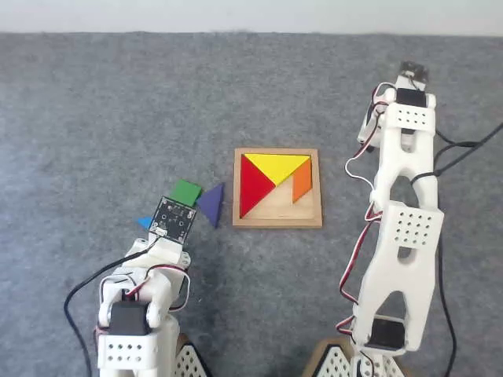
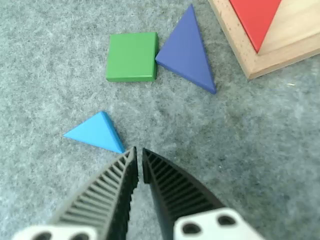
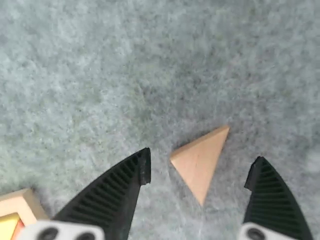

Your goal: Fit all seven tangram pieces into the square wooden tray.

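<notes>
Between the right arm's wide-open jaws lies the plain wooden triangle (image 3: 200,162), flat on the grey felt counter (image 3: 100,60) and roughly centred between the tips. From where I stand, the step in hand looks like picking up this piece. To do it well, the jaws should drop straight down and close on flat edges, not a corner, or the triangle may swivel out. A small wrist turn might square them up.

The square wooden tray (image 1: 277,222) sits to the left of these jaws, holding a red triangle (image 1: 253,188), a yellow triangle (image 1: 277,166) and an orange parallelogram (image 1: 302,184).

The left arm's jaws are closed on nothing. The light blue triangle (image 2: 95,132) lies just past their tips, with the green square (image 2: 131,56) and dark blue triangle (image 2: 187,50) farther ahead.
</notes>
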